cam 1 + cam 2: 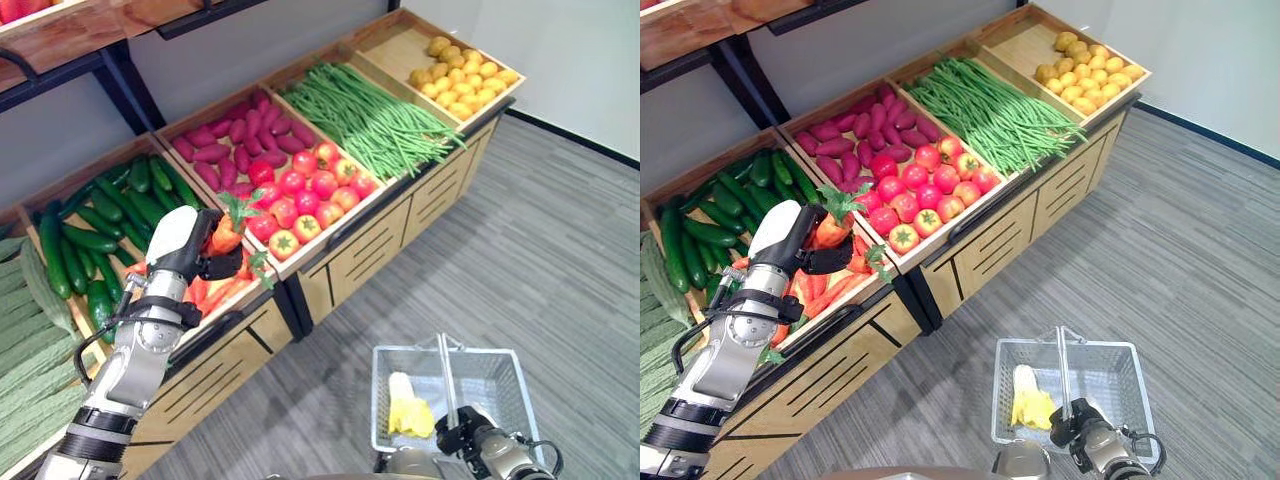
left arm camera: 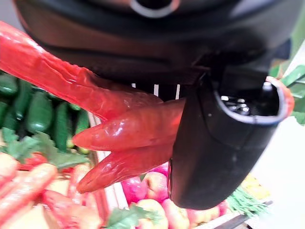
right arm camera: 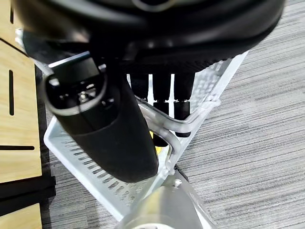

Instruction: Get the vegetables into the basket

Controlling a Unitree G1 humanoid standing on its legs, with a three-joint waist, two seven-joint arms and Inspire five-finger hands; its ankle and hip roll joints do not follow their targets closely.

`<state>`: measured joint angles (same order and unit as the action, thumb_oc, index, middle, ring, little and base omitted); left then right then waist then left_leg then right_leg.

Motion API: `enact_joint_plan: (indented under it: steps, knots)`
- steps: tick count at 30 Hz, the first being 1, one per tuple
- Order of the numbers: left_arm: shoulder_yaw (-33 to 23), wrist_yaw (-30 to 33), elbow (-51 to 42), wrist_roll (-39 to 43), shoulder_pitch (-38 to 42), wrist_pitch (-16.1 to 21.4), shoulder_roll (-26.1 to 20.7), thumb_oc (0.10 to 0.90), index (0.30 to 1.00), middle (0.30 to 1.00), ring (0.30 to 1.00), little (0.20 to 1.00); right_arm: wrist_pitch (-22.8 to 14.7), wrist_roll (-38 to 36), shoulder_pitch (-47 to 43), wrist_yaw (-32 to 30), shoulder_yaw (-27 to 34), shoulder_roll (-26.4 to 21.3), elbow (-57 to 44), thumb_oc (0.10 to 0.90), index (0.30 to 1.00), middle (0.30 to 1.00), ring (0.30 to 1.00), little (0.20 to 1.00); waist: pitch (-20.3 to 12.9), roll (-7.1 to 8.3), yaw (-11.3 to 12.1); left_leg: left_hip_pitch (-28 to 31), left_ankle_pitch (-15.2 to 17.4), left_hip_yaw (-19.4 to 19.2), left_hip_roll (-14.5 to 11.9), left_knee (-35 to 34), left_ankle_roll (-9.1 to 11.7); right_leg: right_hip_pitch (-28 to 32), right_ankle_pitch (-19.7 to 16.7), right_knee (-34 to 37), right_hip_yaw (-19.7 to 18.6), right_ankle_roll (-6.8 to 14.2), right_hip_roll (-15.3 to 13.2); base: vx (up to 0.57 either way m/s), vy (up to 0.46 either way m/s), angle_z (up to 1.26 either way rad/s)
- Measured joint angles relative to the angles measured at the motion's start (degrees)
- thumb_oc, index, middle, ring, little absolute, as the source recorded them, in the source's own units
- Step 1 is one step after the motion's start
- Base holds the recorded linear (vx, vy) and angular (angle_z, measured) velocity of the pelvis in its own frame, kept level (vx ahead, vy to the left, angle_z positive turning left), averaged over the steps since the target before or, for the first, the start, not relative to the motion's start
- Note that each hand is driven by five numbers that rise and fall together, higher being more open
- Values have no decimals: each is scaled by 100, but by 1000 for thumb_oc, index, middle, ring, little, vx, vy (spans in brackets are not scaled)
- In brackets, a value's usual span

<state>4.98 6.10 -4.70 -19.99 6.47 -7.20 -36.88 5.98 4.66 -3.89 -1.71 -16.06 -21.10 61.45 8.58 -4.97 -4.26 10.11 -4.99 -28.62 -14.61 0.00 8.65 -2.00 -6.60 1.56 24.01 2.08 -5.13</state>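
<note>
My left hand [image 1: 183, 246] is raised over the carrot bin, shut on a bunch of orange carrots [image 1: 228, 232] with green leaves on top. Up close, the carrots are pressed between the thumb [image 2: 224, 138] and the palm. More carrots [image 1: 215, 290] lie in the bin below. My right hand [image 1: 470, 430] is shut on the handle [image 3: 164, 125] of a white wire basket [image 1: 500, 375] low at the right over the grey floor. Something yellow [image 1: 408, 412] lies inside the basket.
The sloped wooden stand holds bins of cucumbers [image 1: 100, 225], purple sweet potatoes [image 1: 235, 135], tomatoes [image 1: 305, 200], green beans [image 1: 375, 120] and yellow produce [image 1: 462, 80]. Pale green gourds [image 1: 25, 340] lie at the far left. Grey carpet [image 1: 540, 250] spreads to the right of the stand.
</note>
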Motion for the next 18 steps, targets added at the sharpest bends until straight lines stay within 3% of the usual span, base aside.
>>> enact_joint_plan:
  steps: [4,7,8,10,12,14,16,18]
  knots:
    - [7,-3,7,88,-2,-1,7,400,300,300,300,300,-4,0,10,13,1,46,7,400,300,300,300,300,-9,-9,32,-58,-27,146,-93,80,29,-10,54,71,-5,18,128,22,-141,-1]
    - [75,-17,41,95,5,-50,40,400,300,300,300,300,-15,0,15,32,32,47,32,400,300,300,300,300,-4,123,205,-613,-126,1045,-127,900,207,-96,-18,140,-189,-180,54,27,-1,-4]
    - [132,-10,42,99,3,-45,46,400,300,300,300,300,14,5,-14,38,42,7,31,400,300,300,300,300,44,210,218,-785,107,1701,24,921,429,-71,-20,230,-262,-218,17,170,78,-11]
    - [158,-10,42,110,0,-40,59,400,300,300,300,300,28,24,-16,44,46,-57,34,400,300,300,300,300,57,236,356,-631,277,2444,385,28,371,-125,-9,277,-554,-279,18,164,64,-41]
    - [158,4,45,112,1,-18,58,400,300,300,300,300,21,79,-10,46,101,-55,28,400,300,300,300,300,97,299,327,-823,266,2737,634,-317,299,-123,-37,367,-902,-236,42,115,55,-47]
    - [98,19,43,112,-157,-18,54,400,300,300,300,300,-24,130,19,62,99,-39,8,400,300,300,300,300,107,315,337,-914,156,2764,732,-372,56,-125,-92,373,-1162,-155,124,84,146,-89]
    - [92,22,53,112,-305,-21,22,400,300,300,300,300,-72,135,40,16,109,61,7,400,300,300,300,300,121,286,294,-933,249,2579,795,-216,-282,-123,-144,363,-1353,-79,166,40,209,-98]
    - [94,15,47,116,-309,-28,-20,400,300,300,300,300,-104,125,95,26,173,165,-124,400,300,300,300,300,167,456,169,-962,316,2393,954,-250,-402,-236,-133,340,-1456,49,8,37,189,-43]
